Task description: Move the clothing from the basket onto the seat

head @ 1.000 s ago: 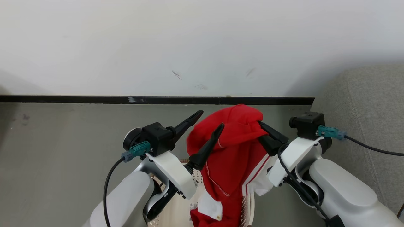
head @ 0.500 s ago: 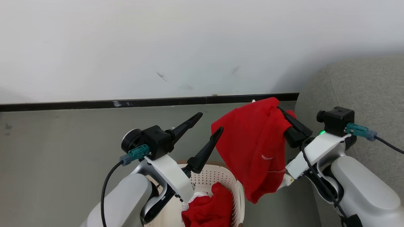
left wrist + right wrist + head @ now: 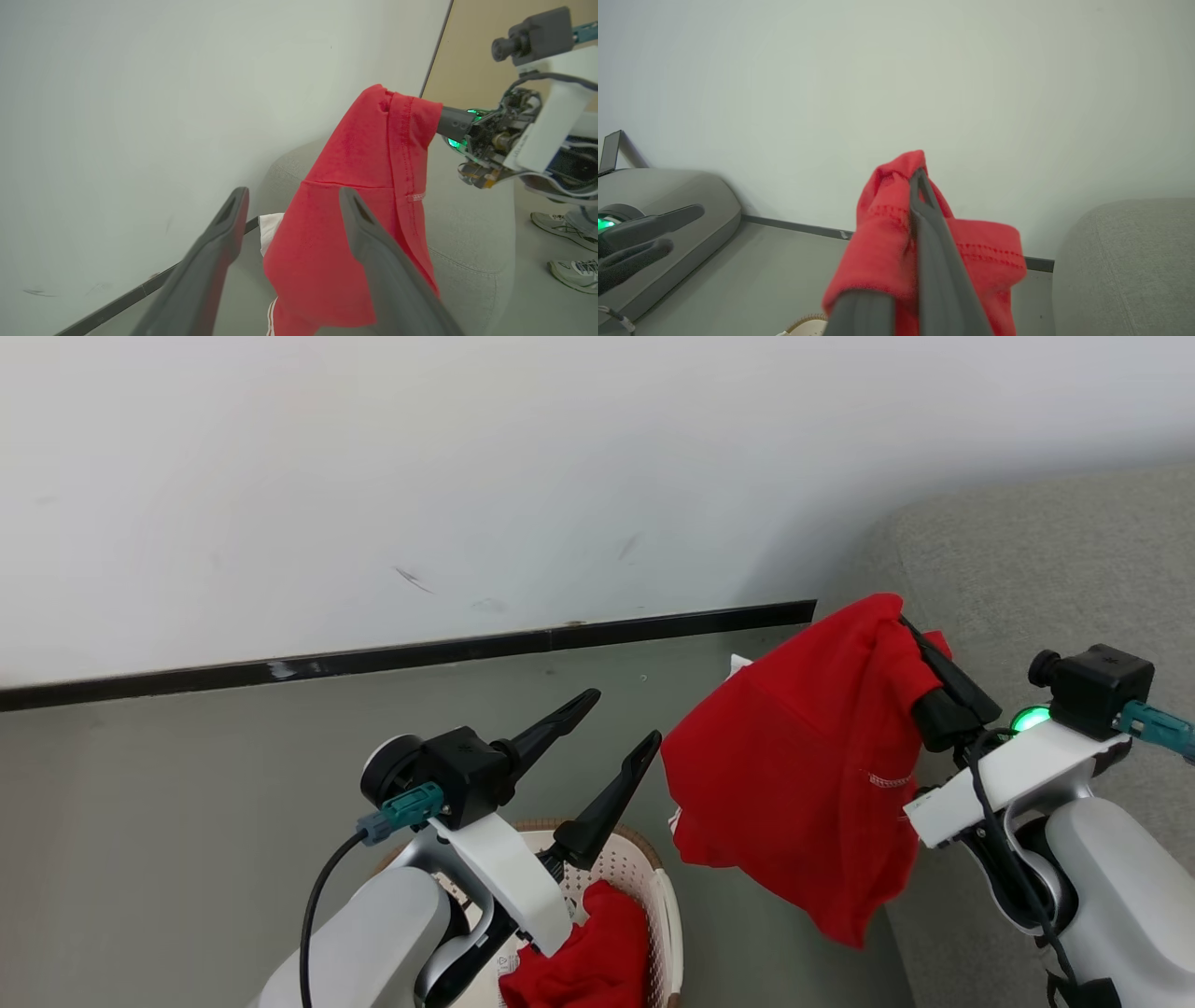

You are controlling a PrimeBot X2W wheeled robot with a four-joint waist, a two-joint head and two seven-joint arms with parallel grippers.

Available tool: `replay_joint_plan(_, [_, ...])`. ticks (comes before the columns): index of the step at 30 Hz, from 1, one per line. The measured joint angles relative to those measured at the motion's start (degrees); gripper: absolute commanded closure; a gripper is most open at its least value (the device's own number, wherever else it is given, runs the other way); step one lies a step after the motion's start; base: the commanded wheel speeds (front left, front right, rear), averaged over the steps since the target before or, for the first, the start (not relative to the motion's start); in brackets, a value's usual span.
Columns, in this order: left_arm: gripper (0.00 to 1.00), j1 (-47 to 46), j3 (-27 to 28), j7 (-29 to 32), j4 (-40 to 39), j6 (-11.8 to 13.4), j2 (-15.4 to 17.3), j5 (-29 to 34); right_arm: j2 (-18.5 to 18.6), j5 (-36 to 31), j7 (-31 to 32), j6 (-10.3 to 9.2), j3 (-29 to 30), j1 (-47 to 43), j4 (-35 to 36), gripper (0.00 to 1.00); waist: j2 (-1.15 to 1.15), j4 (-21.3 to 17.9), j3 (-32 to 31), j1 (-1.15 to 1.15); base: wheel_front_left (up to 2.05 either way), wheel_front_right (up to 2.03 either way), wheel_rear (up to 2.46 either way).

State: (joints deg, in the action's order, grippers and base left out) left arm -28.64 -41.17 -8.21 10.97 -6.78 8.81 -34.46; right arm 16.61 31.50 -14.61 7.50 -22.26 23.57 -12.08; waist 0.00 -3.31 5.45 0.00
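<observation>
Hanging from the right gripper (image 3: pixel 913 637), whose jaws are pressed together on a fold near its top, a red garment (image 3: pixel 803 775) droops in the air at the left end of the grey seat (image 3: pixel 1027 560), above the floor (image 3: pixel 233 784) and to the right of the basket (image 3: pixel 668 915). A second red garment (image 3: pixel 597 952) lies bunched inside the basket. The left gripper (image 3: pixel 624 716) hovers over the basket with jaws spread wide, holding nothing, near the hanging cloth.
</observation>
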Motion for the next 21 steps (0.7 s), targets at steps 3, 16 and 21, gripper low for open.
replay_joint_plan(3, [0.0, 0.0, -0.4, -0.2, 0.0, 0.0, 0.0, 0.0, 0.0, -0.5, 0.0, 0.0, 1.6, -1.3, 1.1, 1.0, 0.0, -1.2, 0.0, 0.0, 0.0, 0.0, 0.0])
replay_joint_plan(16, [0.0, 0.0, -1.5, -0.4, -0.5, -0.2, 0.8, 0.0, -0.8, -3.4, 0.0, 0.0, 8.4, -5.2, 7.3, 1.0, 0.0, -6.4, 0.9, 0.0, 0.0, 0.0, 0.0])
replay_joint_plan(21, [0.0, 0.0, -1.9, -0.4, -0.7, -0.2, 1.0, 0.0, -2.1, -3.4, 0.0, 0.0, 10.1, -6.9, 9.6, 1.0, 0.0, -8.5, 1.2, 0.0, 0.0, 0.0, 0.0])
